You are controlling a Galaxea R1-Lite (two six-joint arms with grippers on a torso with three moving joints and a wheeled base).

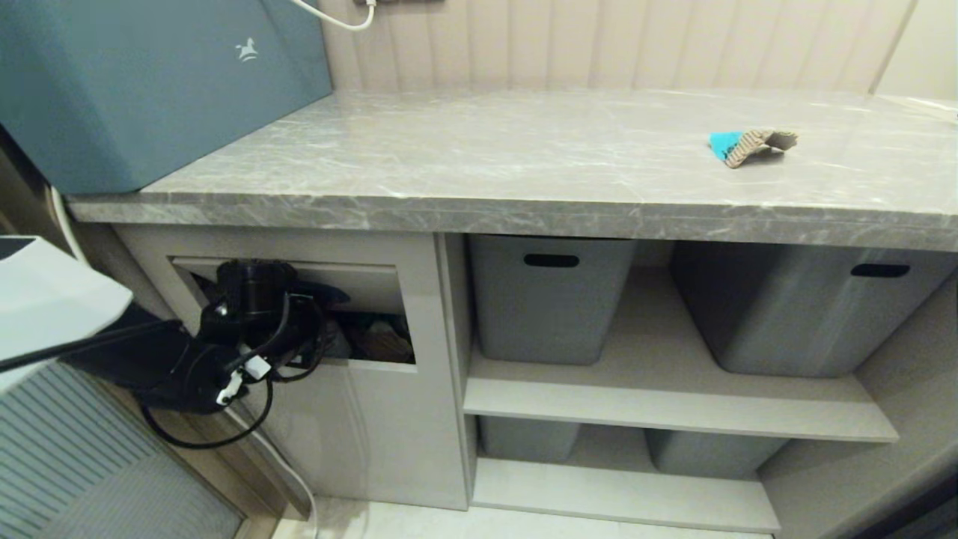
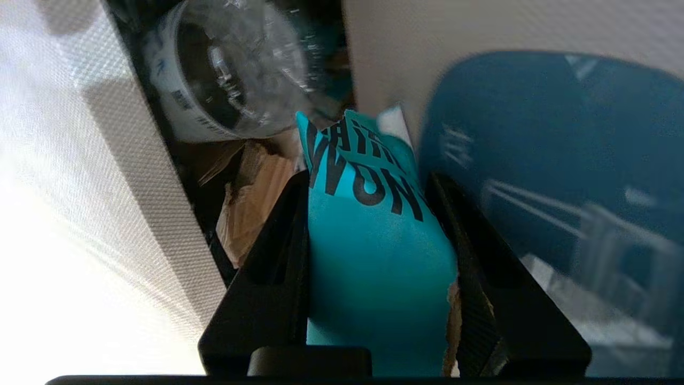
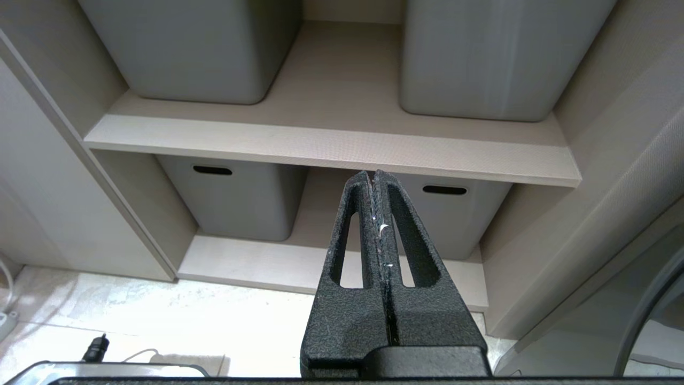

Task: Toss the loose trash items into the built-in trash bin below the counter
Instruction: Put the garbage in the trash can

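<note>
Now turquoise scrap clamped in left hand, inside bin opening

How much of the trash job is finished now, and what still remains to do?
Nothing is clearly thrown away yet. In hand: the left gripper is shut on one turquoise cardboard scrap and has pushed the flap inward at the trash bin opening, where a plastic cup and other waste lie inside. It has not let go yet. Left: the second scrap lies on the counter. The right gripper hangs shut by the shelves.

Head camera looks down on counter — wrist cameras close below.
</note>
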